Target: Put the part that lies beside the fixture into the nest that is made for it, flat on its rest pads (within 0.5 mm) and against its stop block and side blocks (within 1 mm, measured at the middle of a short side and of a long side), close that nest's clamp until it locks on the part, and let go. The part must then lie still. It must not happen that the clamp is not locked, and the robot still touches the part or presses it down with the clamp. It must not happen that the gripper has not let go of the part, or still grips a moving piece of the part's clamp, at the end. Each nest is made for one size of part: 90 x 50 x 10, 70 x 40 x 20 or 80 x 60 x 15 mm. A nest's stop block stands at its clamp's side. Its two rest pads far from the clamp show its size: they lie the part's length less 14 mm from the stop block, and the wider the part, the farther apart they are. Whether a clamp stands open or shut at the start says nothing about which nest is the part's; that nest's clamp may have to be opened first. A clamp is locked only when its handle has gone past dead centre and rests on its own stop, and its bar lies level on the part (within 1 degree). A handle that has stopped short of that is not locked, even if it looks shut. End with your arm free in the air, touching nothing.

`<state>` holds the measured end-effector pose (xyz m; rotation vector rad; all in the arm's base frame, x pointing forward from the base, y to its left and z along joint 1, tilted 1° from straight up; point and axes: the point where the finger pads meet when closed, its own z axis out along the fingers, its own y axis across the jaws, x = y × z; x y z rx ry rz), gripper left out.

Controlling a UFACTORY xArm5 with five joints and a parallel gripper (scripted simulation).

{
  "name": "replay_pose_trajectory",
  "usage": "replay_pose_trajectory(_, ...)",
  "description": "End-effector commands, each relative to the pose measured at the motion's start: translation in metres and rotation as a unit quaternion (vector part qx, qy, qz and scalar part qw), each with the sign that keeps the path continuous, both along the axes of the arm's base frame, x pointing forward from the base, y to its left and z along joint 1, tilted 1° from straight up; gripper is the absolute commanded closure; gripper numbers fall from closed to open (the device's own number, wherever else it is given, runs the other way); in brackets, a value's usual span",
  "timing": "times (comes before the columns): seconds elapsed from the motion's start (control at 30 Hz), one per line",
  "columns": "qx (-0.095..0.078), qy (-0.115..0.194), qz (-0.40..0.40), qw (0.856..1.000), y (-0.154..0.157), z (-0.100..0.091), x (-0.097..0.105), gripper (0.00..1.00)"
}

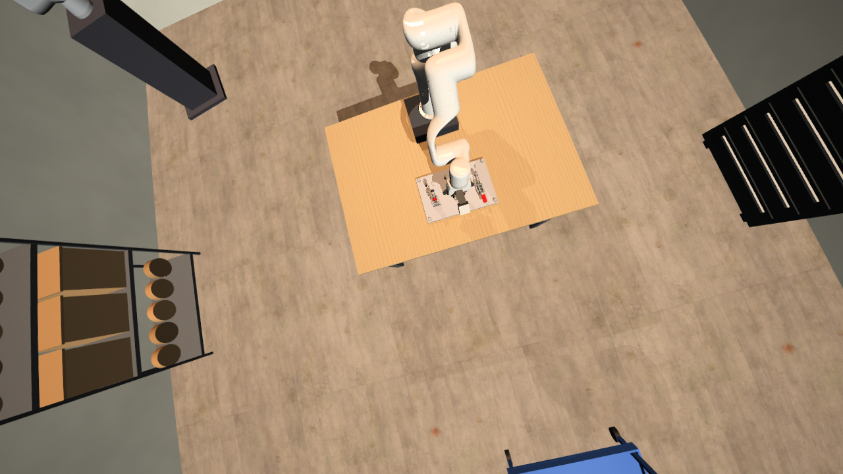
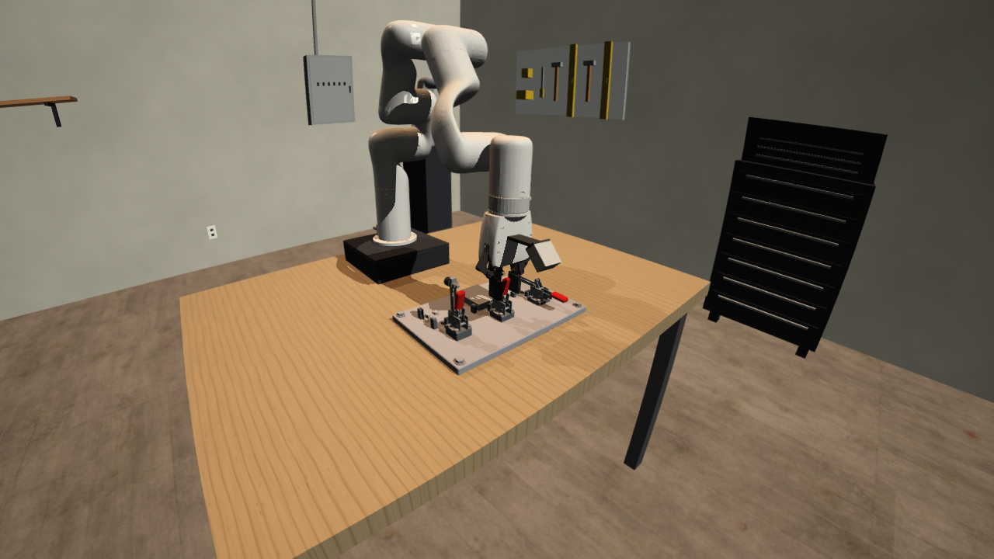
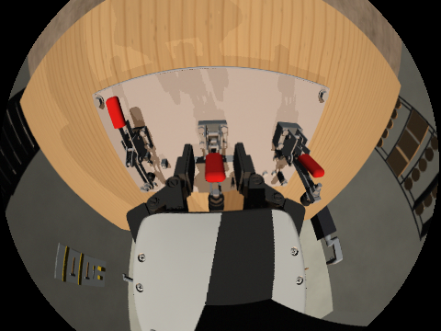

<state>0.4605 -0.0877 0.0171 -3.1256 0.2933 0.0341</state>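
The grey fixture plate (image 1: pixel 436 215) (image 2: pixel 486 341) (image 3: pixel 184 92) carries three toggle clamps with red handles. My gripper (image 2: pixel 503 280) (image 3: pixel 213 154) (image 1: pixel 459 199) hangs over the middle nest, fingers half apart. They straddle the middle clamp's red handle (image 3: pixel 213 168) (image 2: pixel 506 284) without pinching it; the handle stands up at a tilt. A dark flat part (image 2: pixel 477 298) lies in the middle nest behind that clamp; in the wrist view my own body hides it. The left clamp's handle (image 2: pixel 459 299) (image 3: pixel 311 165) stands upright. The right clamp's handle (image 2: pixel 559 297) (image 3: pixel 114 110) lies flat.
The plate sits on a wooden table (image 1: pixel 382 194) (image 2: pixel 291 389) in front of the arm's black base (image 2: pixel 396 255). A black drawer cabinet (image 2: pixel 799 229) stands off to the right of the table.
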Motion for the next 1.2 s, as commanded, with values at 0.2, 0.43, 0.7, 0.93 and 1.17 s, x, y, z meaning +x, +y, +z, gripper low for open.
replay_pose_trajectory(0.2, 0.0, -0.002, 0.0, 1.0, -0.0003, 0.0013, 0.0014, 1.0)
replay_pose_trajectory(0.43, 0.0, -0.002, 0.0, 1.0, -0.0003, 0.0013, 0.0014, 1.0)
replay_pose_trajectory(0.7, 0.0, -0.002, 0.0, 1.0, -0.0003, 0.0013, 0.0014, 1.0)
replay_pose_trajectory(0.93, 0.0, -0.002, 0.0, 1.0, -0.0003, 0.0013, 0.0014, 1.0)
replay_pose_trajectory(1.17, 0.0, -0.002, 0.0, 1.0, -0.0003, 0.0013, 0.0014, 1.0)
